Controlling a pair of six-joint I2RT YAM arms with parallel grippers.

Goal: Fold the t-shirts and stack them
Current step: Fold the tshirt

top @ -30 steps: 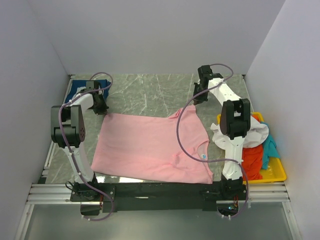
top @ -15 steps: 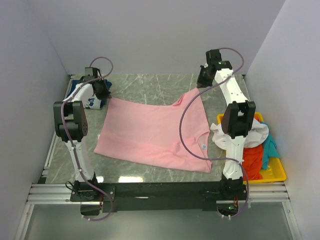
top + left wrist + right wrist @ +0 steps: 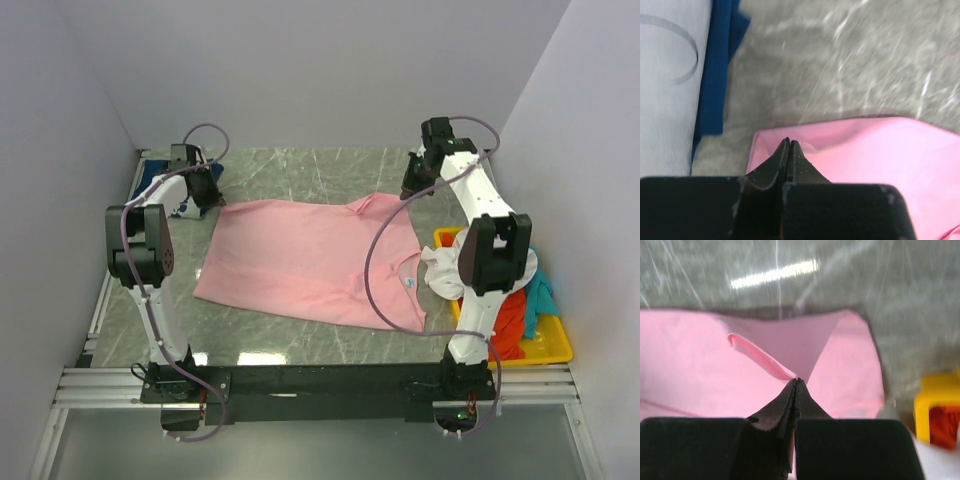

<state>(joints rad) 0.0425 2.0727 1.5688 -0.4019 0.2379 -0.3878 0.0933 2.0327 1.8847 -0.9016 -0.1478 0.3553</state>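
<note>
Left gripper is pinched tight on the far-left corner of the light-pink t-shirt, jaws together with cloth at the tips. Right gripper is the same, jaws closed on a raised fold at the shirt's far-right corner. We see the pink tee spread flat between the two grippers and running back toward the arm bases, with its neck opening on the right gripper's side. The far edge is stretched from one gripper to the other.

Just left of the left gripper lies the navy t-shirt with white print, close to the pink corner but apart from it. Off to the right of the right gripper and nearer the bases sits the yellow tray, holding a white tee, an orange-red tee and a teal tee in a heap. We see the white one spill over the tray's left rim toward the pink shirt. Everything rests on the grey marbled table.
</note>
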